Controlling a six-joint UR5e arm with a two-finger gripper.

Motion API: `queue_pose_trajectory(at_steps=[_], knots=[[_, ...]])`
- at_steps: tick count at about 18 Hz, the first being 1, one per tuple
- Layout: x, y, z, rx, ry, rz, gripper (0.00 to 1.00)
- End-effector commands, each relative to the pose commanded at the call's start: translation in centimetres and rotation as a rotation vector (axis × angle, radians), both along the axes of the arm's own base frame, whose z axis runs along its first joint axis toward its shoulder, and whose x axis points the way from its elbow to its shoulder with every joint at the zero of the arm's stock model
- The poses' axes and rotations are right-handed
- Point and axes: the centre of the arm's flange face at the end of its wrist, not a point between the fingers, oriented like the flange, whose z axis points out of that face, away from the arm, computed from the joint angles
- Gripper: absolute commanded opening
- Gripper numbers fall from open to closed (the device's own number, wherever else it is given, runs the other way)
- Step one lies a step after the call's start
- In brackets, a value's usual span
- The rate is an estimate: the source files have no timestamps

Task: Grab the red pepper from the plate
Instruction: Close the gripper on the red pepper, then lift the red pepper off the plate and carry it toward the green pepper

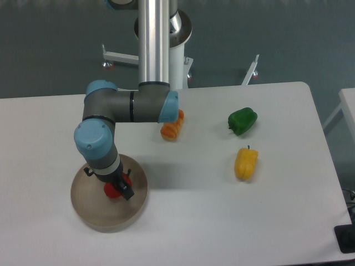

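The red pepper (112, 191) lies on the round beige plate (97, 213) at the table's front left. My gripper (118, 188) hangs straight down over the plate, its dark fingers right at the pepper, and hides most of it. Only part of the red body shows beside a black finger (127, 192). The arm's wrist blocks the view of the jaws, so I cannot tell whether they are closed on the pepper or merely beside it.
An orange pepper (172, 129) lies behind the arm's elbow near the table's middle. A green pepper (242, 121) and a yellow pepper (246, 163) lie to the right. The table's right edge (327, 166) is beyond them.
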Motion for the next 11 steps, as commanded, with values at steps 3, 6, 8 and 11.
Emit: queue_pose_trajectory(at_steps=[3, 6, 8, 11], knots=[[-0.2, 0.0, 1.9, 0.029, -0.003, 0.001, 0.20], [-1.7, -0.7, 5.1, 0.067, 0.000, 0.024, 0.20], [-3.5, -1.3, 7.2, 0.102, -0.039, 0.061, 0.21], [-7.1, -2.8, 9.5, 0.104, -0.049, 0.114, 0.21]])
